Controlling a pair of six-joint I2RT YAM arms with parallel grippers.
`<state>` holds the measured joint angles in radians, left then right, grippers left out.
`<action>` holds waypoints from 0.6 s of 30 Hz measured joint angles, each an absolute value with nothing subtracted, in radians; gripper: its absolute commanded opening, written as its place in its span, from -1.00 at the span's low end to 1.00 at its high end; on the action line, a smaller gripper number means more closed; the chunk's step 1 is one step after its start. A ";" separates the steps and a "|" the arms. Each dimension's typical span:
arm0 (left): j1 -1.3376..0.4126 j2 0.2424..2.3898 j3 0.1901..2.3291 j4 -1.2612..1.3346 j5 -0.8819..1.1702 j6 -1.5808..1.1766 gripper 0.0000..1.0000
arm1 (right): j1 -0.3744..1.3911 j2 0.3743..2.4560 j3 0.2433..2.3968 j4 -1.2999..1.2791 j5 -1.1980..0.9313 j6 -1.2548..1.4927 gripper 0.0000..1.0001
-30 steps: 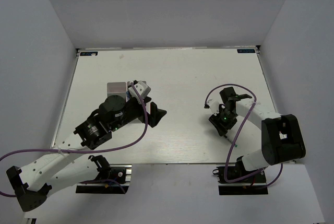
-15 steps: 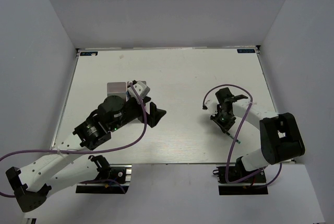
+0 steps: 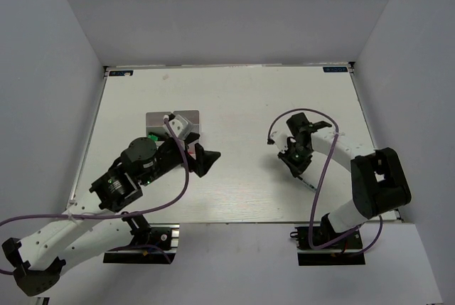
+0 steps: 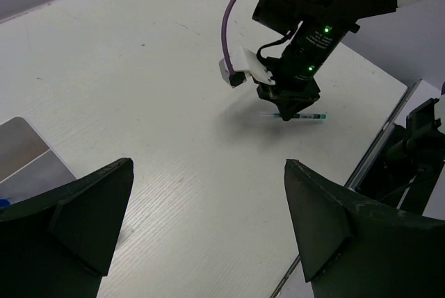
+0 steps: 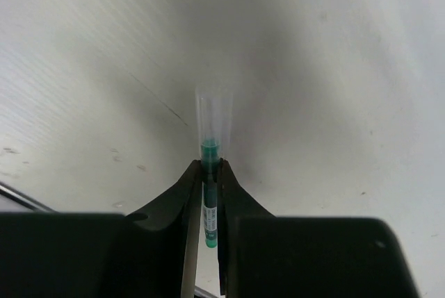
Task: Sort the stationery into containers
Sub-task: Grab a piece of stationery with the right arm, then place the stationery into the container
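Pinching a thin clear-capped green pen (image 5: 211,149), the right gripper (image 5: 210,167) shows that grip wrist-side and from above; left gripper (image 4: 207,173) gapes wide.

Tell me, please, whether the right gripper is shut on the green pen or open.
Shut on it: the wrist view shows the right gripper with both fingers pressed against the green pen, no gap.

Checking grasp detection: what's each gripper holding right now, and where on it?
Right gripper pinches the green pen just behind its clear cap. Left gripper open, holding nothing.
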<state>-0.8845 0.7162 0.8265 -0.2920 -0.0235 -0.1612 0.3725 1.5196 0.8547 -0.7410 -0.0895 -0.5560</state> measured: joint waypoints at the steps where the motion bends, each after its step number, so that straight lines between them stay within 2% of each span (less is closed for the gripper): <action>1: -0.884 0.707 0.823 -0.292 -0.025 -0.161 0.98 | 0.378 1.520 0.876 -0.752 -0.109 -0.556 -1.00; 9: -0.877 0.643 0.790 -0.257 -0.012 -0.146 0.98 | 0.439 1.515 1.070 -0.786 -0.292 -0.559 -1.00; 18: -0.873 0.466 0.714 -0.172 0.072 -0.116 0.98 | 0.551 1.596 1.410 -0.711 -0.632 -0.572 -1.00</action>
